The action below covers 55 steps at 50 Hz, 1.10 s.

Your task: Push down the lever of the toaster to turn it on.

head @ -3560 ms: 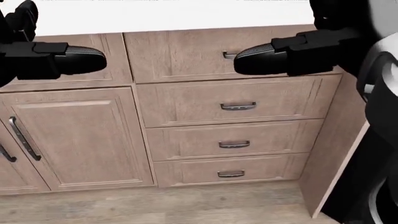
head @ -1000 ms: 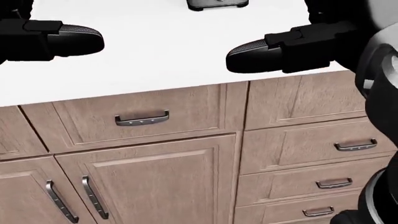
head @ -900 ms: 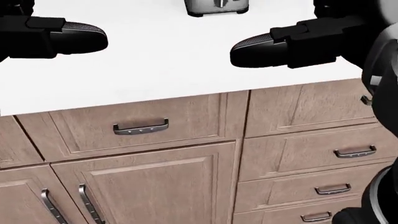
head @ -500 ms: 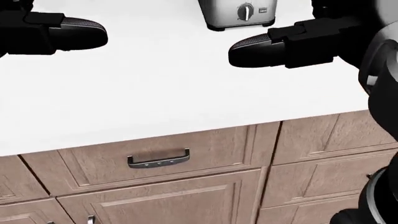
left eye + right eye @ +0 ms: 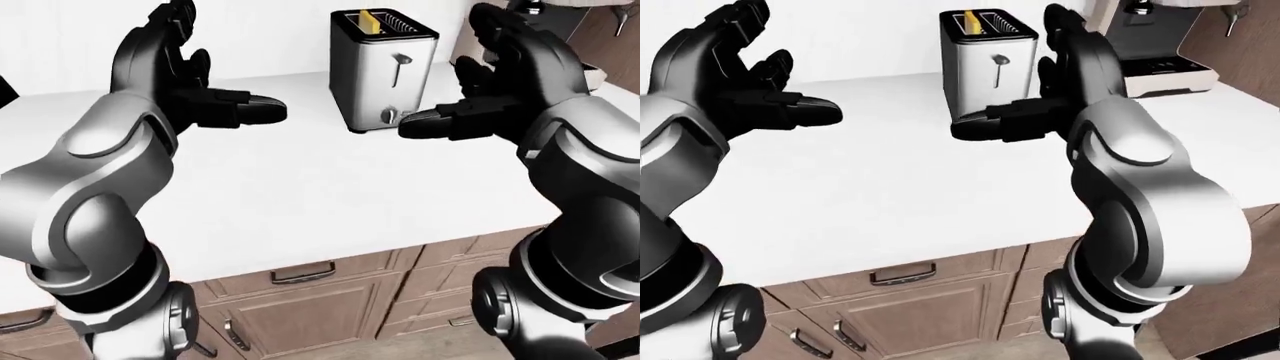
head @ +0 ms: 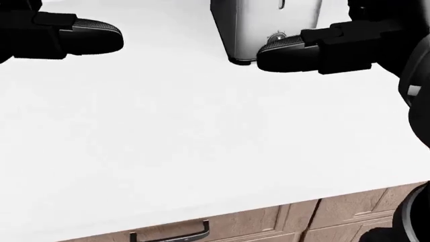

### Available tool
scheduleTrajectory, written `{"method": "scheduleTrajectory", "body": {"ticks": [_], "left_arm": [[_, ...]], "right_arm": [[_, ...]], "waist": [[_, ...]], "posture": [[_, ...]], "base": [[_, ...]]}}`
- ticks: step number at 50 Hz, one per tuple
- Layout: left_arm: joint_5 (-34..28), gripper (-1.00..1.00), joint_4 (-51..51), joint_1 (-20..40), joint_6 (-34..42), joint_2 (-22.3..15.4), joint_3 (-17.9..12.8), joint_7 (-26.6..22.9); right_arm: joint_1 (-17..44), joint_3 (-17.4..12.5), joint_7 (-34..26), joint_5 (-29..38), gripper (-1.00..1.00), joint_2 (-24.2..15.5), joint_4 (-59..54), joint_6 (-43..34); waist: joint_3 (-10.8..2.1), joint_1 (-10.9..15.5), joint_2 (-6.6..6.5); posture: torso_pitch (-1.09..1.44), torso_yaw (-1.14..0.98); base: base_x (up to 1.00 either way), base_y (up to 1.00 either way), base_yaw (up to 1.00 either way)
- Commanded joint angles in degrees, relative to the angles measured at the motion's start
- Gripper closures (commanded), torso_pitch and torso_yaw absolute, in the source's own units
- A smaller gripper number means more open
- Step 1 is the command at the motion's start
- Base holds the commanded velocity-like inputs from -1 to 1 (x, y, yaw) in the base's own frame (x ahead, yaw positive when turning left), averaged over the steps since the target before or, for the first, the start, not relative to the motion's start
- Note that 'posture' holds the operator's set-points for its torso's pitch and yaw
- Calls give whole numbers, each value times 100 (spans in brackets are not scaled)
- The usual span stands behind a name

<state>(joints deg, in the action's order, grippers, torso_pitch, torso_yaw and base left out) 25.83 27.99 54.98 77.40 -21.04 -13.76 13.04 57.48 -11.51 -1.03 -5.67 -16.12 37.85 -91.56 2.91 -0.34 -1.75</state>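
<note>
Toaster [image 5: 383, 71] nearer, white counter [image 5: 300, 195] below

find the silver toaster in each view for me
Left-eye view: silver metal toaster, top centre, on the white counter.
Head view: top edge, right of centre, only its lower part shows.
Right-eye view: top centre.
Shared landmark: black right robot hand just beside it.

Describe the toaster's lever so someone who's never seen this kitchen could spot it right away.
Find the white countertop, then the silver toaster standing near its far edge with a yellow slice in one slot. The lever is the small knob topping the vertical slot on the face toward the camera, above the round dial.
</note>
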Motion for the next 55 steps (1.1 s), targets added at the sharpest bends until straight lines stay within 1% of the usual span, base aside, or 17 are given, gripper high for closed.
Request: {"method": "scheduleTrajectory", "body": {"ticks": [1, 2, 3, 5, 7, 11, 14, 15, 17, 19, 21, 23, 32, 34, 36, 48, 55], "left_arm": [[-32, -100, 63, 159, -111, -60, -60, 31], [-27, -100, 67, 164, -102, -61, -67, 31], [-22, -100, 79, 173, -82, -63, -74, 35], [-13, -100, 97, 189, -54, -64, -83, 45], [-13, -100, 82, 199, -64, -70, -82, 47], [-25, -100, 41, 225, -97, -79, -63, 53], [-22, -100, 11, 267, -90, -92, -78, 60], [-20, -100, 13, 266, -89, -94, -77, 62], [-8, -100, 14, 304, -55, -83, -83, 85], [-2, -100, -6, 331, -57, -84, -78, 92], [4, -100, 0, 333, -49, -83, -76, 102], [4, -100, 2, 317, -65, -82, -65, 104], [16, -100, 7, 342, -39, -105, -76, 115], [11, -100, -5, 338, -51, -106, -73, 119], [7, -100, -8, 330, -62, -105, -72, 123], [168, -100, -20, 461, 103, 52, -280, 325], [144, -100, -78, 463, 92, -57, -128, 348]], "right_arm": [[142, -3, -3, -9, -100, -23, 59, 117], [134, -10, 2, -8, -100, -19, 94, 88], [133, -19, 0, -10, -100, -16, 99, 88], [168, -41, 16, 2, -100, -25, 90, 71], [183, -46, 18, -2, -100, -33, 92, 91], [223, -25, 43, 7, -100, -56, 43, 93], [317, -47, 86, 29, -100, -39, 29, -9], [314, -18, 90, 28, -100, -36, 55, -55], [355, -49, 110, 49, -100, -13, 33, -27], [381, -72, 107, 48, -100, -24, 13, -17], [385, -63, 107, 45, -100, -40, -2, -2], [428, -58, 120, 45, -100, -39, -13, -13], [404, -7, 132, 38, -100, -28, 38, -59], [397, -11, 142, 49, -100, 11, 64, -65], [417, -28, 143, 54, -100, 14, 56, -55], [427, 22, 110, 50, -100, -1, 20, -44], [420, 27, 84, 52, -100, -13, -32, -7]], "waist": [[-125, 1, -58], [-205, -18, -253], [-234, 1, -198], [35, 11, -269], [-22, -18, -182], [131, -3, 19], [25, 86, 411], [-36, 71, 204], [-289, 66, 335], [-28, 24, 269], [-21, 23, 162], [21, -17, -89], [-70, 50, 148], [-363, 33, 70], [-98, 104, 167], [-86, 56, 116], [-66, 37, 121]], "posture": [[0, 0], [0, 0], [0, 0], [0, 0], [0, 0], [0, 0], [0, 0], [0, 0], [0, 0], [0, 0], [0, 0], [0, 0], [0, 0], [0, 0], [0, 0], [0, 0], [0, 0]], "base": [[17, 0, 0], [17, 0, 0], [18, 0, 0], [10, 0, 0], [0, 0, 0], [0, 0, 0], [0, 0, 0], [-11, 0, 0], [-59, 0, 0], [0, 0, 0], [0, 0, 0], [0, 0, 0], [0, 0, 0], [-50, 0, 0], [0, 0, 0], [0, 0, 0], [0, 0, 0]]}}
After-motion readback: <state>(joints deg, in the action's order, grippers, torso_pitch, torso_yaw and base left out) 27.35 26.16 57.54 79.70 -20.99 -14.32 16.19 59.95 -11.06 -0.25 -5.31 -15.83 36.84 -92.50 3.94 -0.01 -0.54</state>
